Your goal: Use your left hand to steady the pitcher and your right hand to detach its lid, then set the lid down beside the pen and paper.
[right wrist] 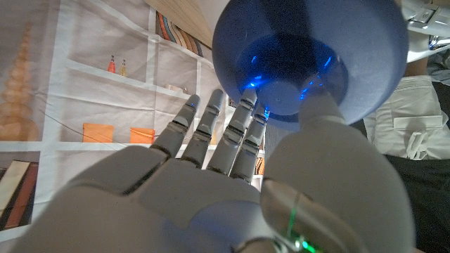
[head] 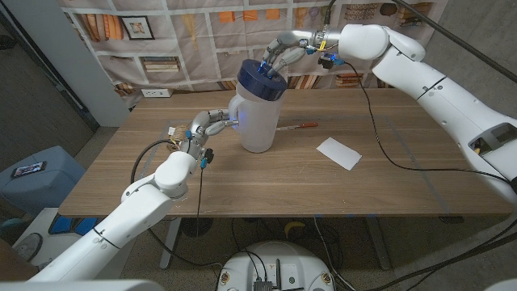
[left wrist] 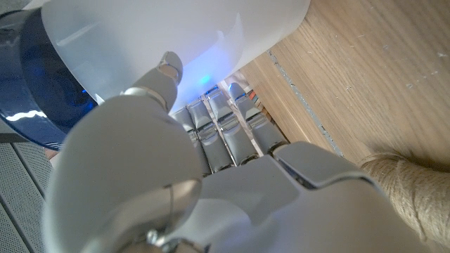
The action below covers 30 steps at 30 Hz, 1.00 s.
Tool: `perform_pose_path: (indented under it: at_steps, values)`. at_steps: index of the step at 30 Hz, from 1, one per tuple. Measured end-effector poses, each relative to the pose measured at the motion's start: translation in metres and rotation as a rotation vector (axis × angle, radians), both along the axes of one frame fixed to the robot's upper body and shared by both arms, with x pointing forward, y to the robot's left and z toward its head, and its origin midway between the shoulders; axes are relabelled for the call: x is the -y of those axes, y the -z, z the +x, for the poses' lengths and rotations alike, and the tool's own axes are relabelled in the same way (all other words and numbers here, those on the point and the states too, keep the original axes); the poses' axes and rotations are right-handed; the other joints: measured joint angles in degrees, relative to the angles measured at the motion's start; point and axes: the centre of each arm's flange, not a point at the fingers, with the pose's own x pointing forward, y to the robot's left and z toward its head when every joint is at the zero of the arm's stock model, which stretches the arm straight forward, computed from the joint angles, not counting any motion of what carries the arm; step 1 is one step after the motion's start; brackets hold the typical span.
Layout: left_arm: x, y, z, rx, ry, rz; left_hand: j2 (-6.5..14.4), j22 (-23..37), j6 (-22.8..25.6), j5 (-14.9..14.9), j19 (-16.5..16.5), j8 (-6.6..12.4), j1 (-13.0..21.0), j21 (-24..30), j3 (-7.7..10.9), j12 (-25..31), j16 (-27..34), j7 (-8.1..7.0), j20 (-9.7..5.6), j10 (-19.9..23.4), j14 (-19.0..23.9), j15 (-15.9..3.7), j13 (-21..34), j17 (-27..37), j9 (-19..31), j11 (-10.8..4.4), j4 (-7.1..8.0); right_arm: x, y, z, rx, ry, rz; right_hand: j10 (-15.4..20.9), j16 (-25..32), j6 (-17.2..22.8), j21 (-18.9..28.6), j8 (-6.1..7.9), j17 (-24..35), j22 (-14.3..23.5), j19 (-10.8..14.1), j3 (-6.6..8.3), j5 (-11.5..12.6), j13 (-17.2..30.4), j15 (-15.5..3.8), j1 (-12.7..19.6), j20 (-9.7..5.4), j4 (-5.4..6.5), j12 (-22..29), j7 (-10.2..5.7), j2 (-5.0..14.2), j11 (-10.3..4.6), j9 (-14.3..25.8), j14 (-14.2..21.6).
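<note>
On the wooden counter (head: 388, 174), I am holding the frosted white plastic pitcher (head: 258, 121) by its side with my left hand (head: 208, 125). My right hand (head: 279, 55) is reaching its fingers onto the round dark blue lid (head: 261, 78), which is still on. The white paper (head: 339, 153) is waiting nearby.

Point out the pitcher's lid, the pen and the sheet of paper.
lid (head: 261, 78), head view, on its dark blue top.
pen (head: 300, 125), head view, on its middle, right of the pitcher.
paper (head: 339, 153), head view, on the middle of the white sheet.
</note>
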Motion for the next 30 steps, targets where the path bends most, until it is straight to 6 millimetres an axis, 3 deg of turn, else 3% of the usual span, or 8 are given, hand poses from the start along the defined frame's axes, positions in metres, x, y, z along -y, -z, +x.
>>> perform_pose_path:
  at_steps: [15, 19, 30]
  values:
    - [0.000, 0.001, 0.002, 0.001, 0.006, -0.008, 0.00, 0.00, -0.19, 0.03, 0.00, -0.02, 0.00, 0.00, 0.00, -0.01, -0.02, 0.19, 0.00, -0.02, -0.09, -0.05, 0.05, 0.00, -0.01, 0.02, 0.00, 0.007, -0.009, -0.012, 0.026, -0.004, 0.045, 0.00, 0.00, 0.00, 0.00, -0.01, 0.00, 0.00, -0.22, -0.25, 0.00, 0.25, 0.00, -0.01, 0.21, 0.09, 0.00, -0.01, 0.01, 0.00, 0.01, 0.00]
    - [-0.001, 0.001, 0.003, 0.002, 0.008, -0.011, 0.00, 0.00, -0.19, 0.05, 0.00, -0.18, 0.00, 0.00, 0.00, -0.01, -0.18, 0.19, 0.00, -0.10, -0.10, -0.05, 0.04, -0.01, -0.01, 0.11, 0.00, 0.009, -0.011, -0.015, 0.033, 0.002, 0.060, 0.00, 0.00, -0.02, 0.00, -0.24, 0.00, 0.00, -0.22, -0.33, -0.05, 0.29, 0.00, -2.18, 0.21, 0.01, -0.05, -0.01, 2.18, 0.00, 0.00, 0.00]
    - [0.000, 0.001, 0.003, 0.007, 0.016, -0.021, -0.01, 0.00, -0.29, 0.05, 0.00, -0.37, -0.01, 0.00, -0.36, -0.12, -0.37, 0.29, 0.00, -0.97, -0.72, 0.32, 0.04, -0.11, -0.05, 0.10, 0.36, 0.017, -0.016, -0.027, 0.070, 0.035, 0.079, 0.00, 0.00, -0.03, 0.00, -0.44, 0.00, 0.00, -0.53, -0.49, 0.06, 0.29, 0.00, -2.18, 0.53, -0.16, -0.22, -0.01, 2.18, 0.00, -0.07, 0.00]
